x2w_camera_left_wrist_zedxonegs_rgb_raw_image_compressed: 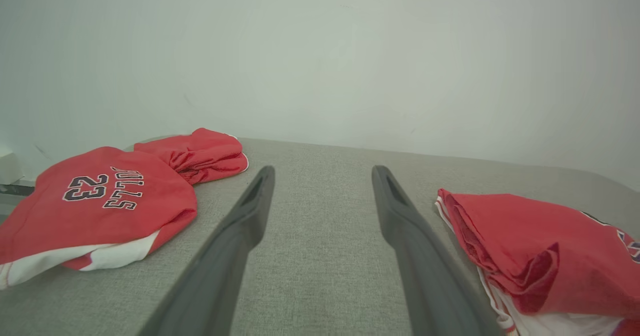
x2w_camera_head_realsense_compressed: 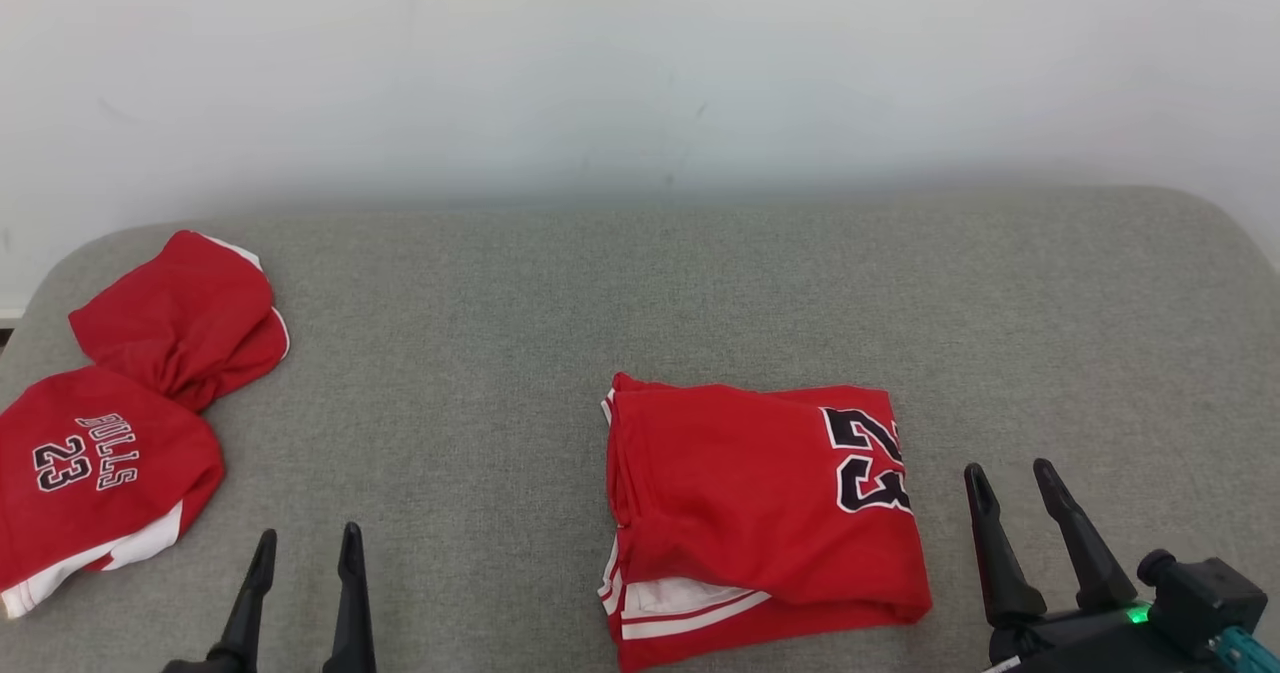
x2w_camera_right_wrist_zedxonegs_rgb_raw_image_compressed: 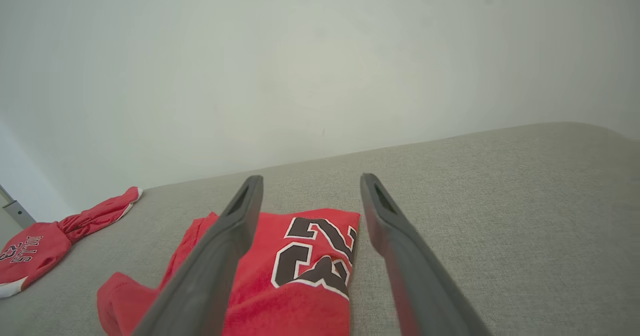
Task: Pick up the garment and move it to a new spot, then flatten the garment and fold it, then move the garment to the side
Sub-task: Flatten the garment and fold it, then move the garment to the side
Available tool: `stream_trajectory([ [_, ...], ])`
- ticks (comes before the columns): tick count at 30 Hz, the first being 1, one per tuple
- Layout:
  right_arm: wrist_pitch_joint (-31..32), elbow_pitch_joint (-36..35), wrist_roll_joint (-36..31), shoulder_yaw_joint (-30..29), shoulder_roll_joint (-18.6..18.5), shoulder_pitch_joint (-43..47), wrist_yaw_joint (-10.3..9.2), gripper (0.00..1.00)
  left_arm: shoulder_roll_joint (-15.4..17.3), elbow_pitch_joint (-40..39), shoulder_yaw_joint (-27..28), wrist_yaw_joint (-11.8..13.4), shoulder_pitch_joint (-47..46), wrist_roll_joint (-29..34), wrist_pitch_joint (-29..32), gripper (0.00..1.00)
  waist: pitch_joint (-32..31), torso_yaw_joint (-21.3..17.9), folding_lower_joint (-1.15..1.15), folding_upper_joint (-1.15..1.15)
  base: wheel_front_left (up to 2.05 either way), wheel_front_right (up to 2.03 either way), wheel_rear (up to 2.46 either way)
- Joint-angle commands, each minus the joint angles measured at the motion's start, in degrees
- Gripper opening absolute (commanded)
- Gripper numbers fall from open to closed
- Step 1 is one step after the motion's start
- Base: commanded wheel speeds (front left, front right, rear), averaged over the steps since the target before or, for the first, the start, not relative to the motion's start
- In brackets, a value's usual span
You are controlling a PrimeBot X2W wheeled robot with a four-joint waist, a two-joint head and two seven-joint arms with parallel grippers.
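Observation:
The garment (x2w_camera_head_realsense_compressed: 760,513) is a red jersey with a black "23", folded into a rough square on the grey surface (x2w_camera_head_realsense_compressed: 520,333), right of centre. It also appears in the left wrist view as a folded red stack (x2w_camera_left_wrist_zedxonegs_rgb_raw_image_compressed: 540,246) and in the right wrist view (x2w_camera_right_wrist_zedxonegs_rgb_raw_image_compressed: 295,266) under the fingers. My right gripper (x2w_camera_head_realsense_compressed: 1012,478) stands open just right of the garment's right edge, nothing between its fingers. My left gripper (x2w_camera_head_realsense_compressed: 308,541) is open near the front edge, well left of the garment, over bare fabric.
Two more red garments lie at the far left: one printed "BULLS 23" (x2w_camera_head_realsense_compressed: 95,478) and a bunched one (x2w_camera_head_realsense_compressed: 185,318) behind it, touching. A pale wall (x2w_camera_head_realsense_compressed: 640,73) rises behind the grey surface. Bare surface lies between the left pile and the folded garment.

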Motion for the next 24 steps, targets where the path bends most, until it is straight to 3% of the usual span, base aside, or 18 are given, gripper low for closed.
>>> stream_trajectory([
  [1,-0.04,-0.5,-0.78,-0.46,0.25,0.86,-0.15,1.0,-0.03,0.21,-0.07,0.0,1.12,0.37,-0.17,1.0,-0.4,-0.26,0.0,0.0,0.0,0.0,0.0],
  [10,-0.04,-1.81,-5.41,-2.94,1.62,3.77,-0.15,1.0,0.58,-0.85,-1.3,-0.07,2.64,4.88,-0.17,1.0,-1.53,-0.03,0.0,0.0,0.0,0.0,0.0],
  [24,-0.04,-0.6,-9.22,-7.34,4.31,5.82,-0.15,1.0,0.75,-1.81,-1.18,-0.1,4.48,6.2,-0.17,1.0,-2.3,1.44,0.0,0.0,0.0,0.0,0.0],
])
